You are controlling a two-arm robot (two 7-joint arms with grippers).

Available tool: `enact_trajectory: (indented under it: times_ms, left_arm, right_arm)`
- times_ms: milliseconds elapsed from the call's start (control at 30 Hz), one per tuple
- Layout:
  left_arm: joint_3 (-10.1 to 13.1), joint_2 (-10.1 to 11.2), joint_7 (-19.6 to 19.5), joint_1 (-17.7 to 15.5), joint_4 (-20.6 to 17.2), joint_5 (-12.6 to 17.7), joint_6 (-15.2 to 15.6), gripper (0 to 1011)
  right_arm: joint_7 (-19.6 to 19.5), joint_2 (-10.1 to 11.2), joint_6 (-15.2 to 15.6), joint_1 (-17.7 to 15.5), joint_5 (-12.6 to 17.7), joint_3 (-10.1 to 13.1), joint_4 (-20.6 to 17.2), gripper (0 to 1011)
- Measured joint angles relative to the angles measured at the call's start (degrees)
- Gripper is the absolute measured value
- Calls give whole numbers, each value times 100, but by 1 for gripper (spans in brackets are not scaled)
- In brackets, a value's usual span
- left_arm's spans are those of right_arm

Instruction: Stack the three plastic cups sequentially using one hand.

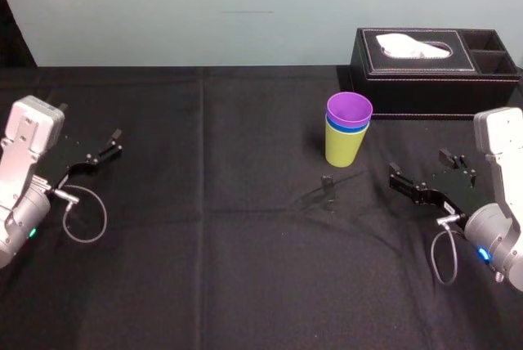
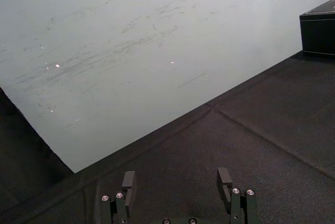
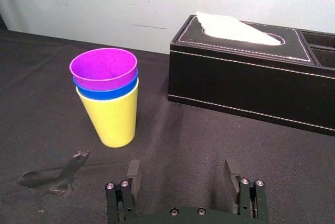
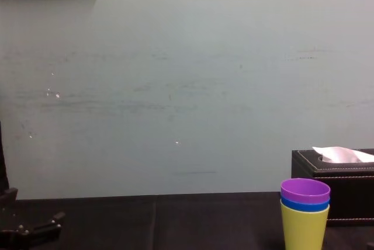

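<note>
We see the purple cup (image 1: 349, 107) inside the blue cup (image 1: 347, 128) inside the yellow-green cup (image 1: 344, 150), upright, right of centre, near the tissue box (image 1: 433, 60). Our right gripper (image 3: 181, 171), right of them, and left gripper (image 2: 176, 179), far left, stand spread.

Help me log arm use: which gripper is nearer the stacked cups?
Right. The right gripper hangs open just to the right of the stacked cups, not touching them; the left gripper is open far off to their left.

The cloth (image 1: 204, 227) lies open to the left and near side of the cup stack (image 1: 348, 131), while the tissue box (image 1: 435, 62) stands close behind it at far right.
</note>
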Motion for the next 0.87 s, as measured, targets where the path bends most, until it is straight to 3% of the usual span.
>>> enact_trajectory:
  times_ms: [867]
  left_arm:
    - [0, 0, 0, 0, 0, 0, 0, 1011]
  right_arm:
    - [0, 0, 0, 0, 0, 0, 0, 1003]
